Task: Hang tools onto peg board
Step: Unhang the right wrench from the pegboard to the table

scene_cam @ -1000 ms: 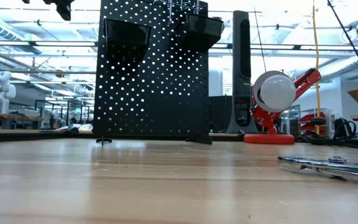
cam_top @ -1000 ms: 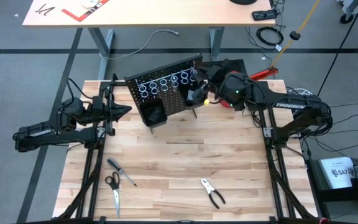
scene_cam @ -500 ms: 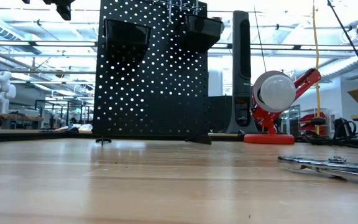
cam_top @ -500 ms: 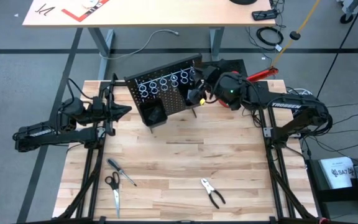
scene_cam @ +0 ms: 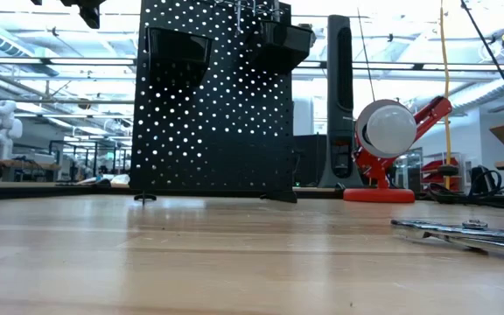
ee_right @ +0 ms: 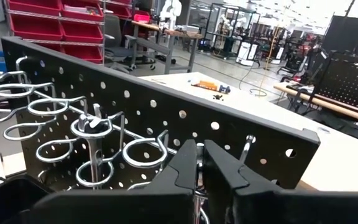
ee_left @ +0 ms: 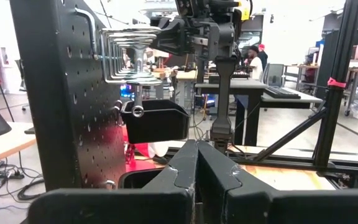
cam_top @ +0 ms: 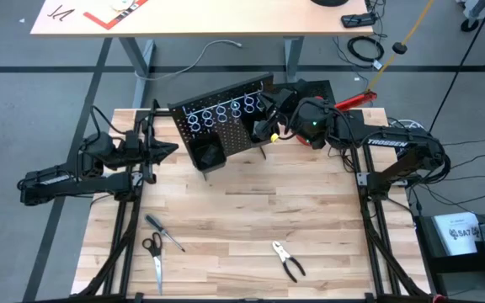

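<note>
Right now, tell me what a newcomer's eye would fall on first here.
The black peg board standing at the table's far edge, with its row of silver rings, draws the eye first. The right gripper is shut and sits right at the board's right end, by the last rings. Next come the tools lying near the front edge: scissors and screwdriver at front left, pliers nearer the middle.

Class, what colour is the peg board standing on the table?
Black, dotted with holes; the peg board shows best in the low view.

Grey floor, pale desk, red shelf bins behind.
</note>
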Controlling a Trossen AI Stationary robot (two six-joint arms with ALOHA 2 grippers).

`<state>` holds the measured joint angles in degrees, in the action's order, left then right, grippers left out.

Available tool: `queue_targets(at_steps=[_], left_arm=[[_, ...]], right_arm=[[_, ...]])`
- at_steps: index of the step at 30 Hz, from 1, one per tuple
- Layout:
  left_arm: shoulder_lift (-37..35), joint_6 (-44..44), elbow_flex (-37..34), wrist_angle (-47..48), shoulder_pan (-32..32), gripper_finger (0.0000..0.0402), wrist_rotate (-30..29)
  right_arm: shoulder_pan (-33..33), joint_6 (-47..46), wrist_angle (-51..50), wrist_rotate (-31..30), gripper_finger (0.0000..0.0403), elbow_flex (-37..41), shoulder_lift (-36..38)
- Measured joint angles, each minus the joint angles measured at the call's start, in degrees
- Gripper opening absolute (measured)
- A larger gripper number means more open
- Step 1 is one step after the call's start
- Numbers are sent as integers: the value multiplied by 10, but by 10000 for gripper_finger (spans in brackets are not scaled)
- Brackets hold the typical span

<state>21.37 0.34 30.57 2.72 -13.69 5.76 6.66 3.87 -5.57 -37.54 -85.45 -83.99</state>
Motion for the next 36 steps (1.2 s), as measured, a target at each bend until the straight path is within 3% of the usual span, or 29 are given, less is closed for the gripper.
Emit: queue_targets(at_steps=[12, 32, 36], left_arm=[[0, 0, 0, 0, 0, 13, 0], [0, 0, 0, 0, 0, 13, 0], [0, 0, 0, 0, 0, 13, 0]], right_arm=[[-4, -4, 42, -26, 5, -2, -1], [-50, 82, 24, -48, 4, -127, 0], [-78, 95, -18, -44, 4, -143, 7]])
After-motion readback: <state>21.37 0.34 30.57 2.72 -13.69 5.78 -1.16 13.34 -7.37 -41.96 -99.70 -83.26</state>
